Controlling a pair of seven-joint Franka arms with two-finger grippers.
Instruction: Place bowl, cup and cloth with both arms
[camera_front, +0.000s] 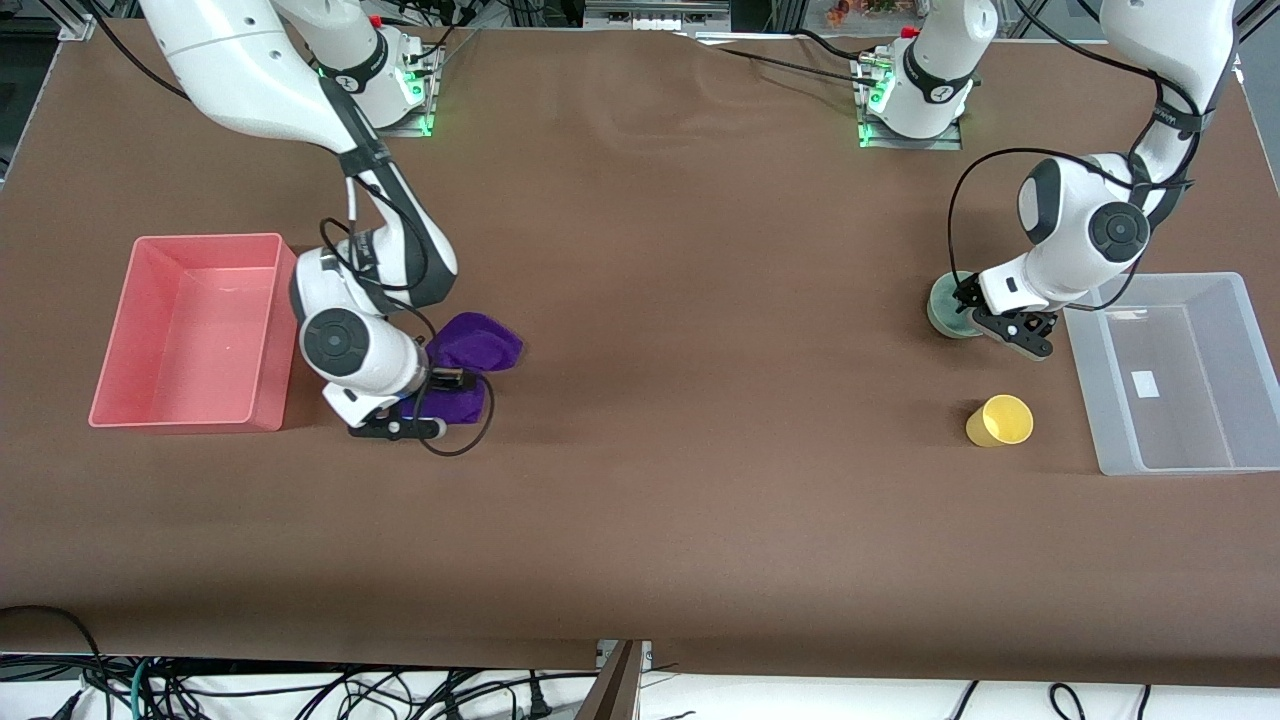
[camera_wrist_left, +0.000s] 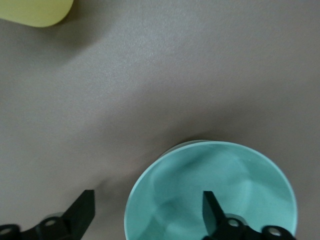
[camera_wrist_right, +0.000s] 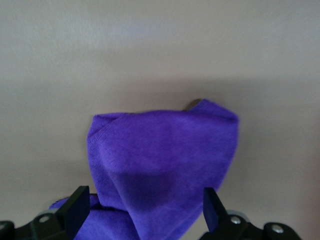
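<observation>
Pale mint-green bowl (camera_wrist_left: 212, 192), upright, rim straddled by the left gripper (camera_wrist_left: 148, 210): one finger inside, one outside. Yellow cup (camera_front: 999, 421), upright, is seen well apart from those jaws. Purple cloth (camera_wrist_right: 160, 165), bunched and folded, is spanned between the spread right gripper (camera_wrist_right: 142, 210) fingers.

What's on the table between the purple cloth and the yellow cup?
Nothing: the front view shows only bare brown table between the cloth and the cup.
</observation>
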